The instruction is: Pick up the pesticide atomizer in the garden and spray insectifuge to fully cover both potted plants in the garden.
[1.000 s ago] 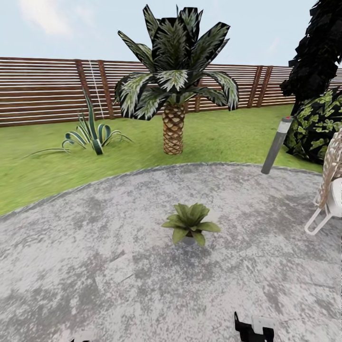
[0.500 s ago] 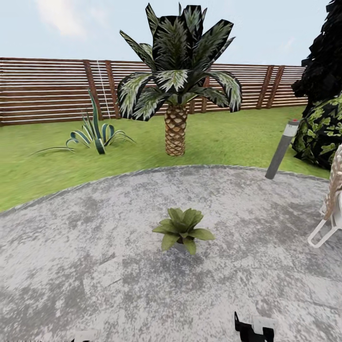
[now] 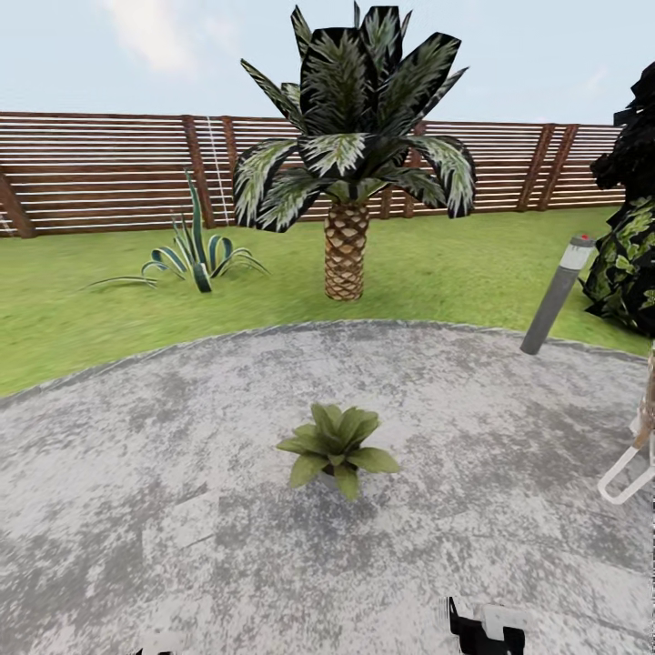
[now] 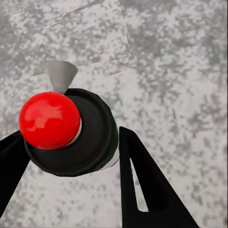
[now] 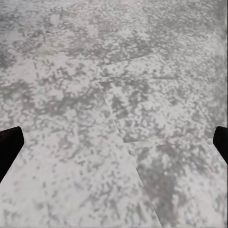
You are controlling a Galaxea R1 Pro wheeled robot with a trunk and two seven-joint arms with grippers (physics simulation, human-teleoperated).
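Left wrist view has the left gripper (image 4: 71, 156) clamping the atomizer (image 4: 71, 135), so nearing the potted plant (image 3: 335, 448) before the palm (image 3: 350, 155) seemingly comes next.

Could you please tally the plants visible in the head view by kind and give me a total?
Low potted rosette of broad green leaves: 1
Tall scaly-trunked palm: 1
Spiky striped agave on the lawn: 1
Dark leafy shrub at the right edge: 1
Total: 4
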